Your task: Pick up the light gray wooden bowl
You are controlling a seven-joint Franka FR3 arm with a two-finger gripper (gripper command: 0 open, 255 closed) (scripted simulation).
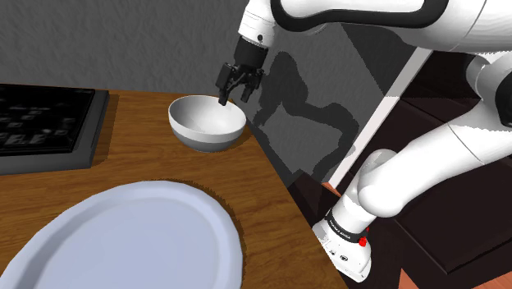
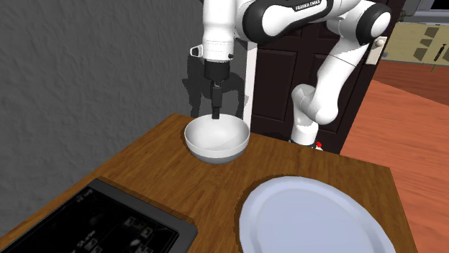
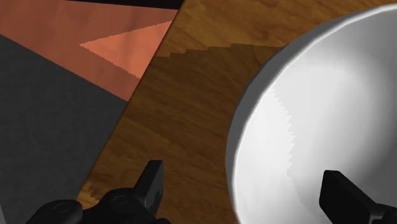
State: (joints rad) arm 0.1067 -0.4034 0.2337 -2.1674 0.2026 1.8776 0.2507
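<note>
The bowl (image 1: 207, 123) (image 2: 217, 140) (image 3: 318, 114), drawn light grey with a smooth pale inside, sits upright on a brown wooden table (image 1: 148, 168) (image 2: 144, 159) (image 3: 184, 95), near the table's edge, with its rim directly under the gripper (image 1: 235, 94) (image 2: 216, 108) (image 3: 245, 191). The jaws are spread wide and straddle the rim. In the wrist view one finger (image 3: 151, 184) hangs outside the bowl over bare wood, and the other finger (image 3: 340, 194) is over the bowl's hollow, with the wall of the bowl between them. Whether either finger touches the bowl cannot be told. The bowl is not clasped and rests on the table. Beyond the outer finger the table ends, and a reddish-brown floor (image 3: 121, 32) and a dark grey wall (image 3: 44, 114) show past it. On the far side of the bowl from the jaws, well apart from them, lies a large pale plate (image 1: 123, 238) (image 2: 309, 215), flat on the wood. Also away from the jaws, across the table, lies a black flat slab (image 1: 41, 123) (image 2: 108, 224) with faint markings and a grey border. The white arm (image 1: 394, 176) (image 2: 338, 57) arches down to the gripper from above, in front of a rough grey wall (image 1: 123, 41) (image 2: 86, 65) and a dark door (image 2: 280, 79).
</note>
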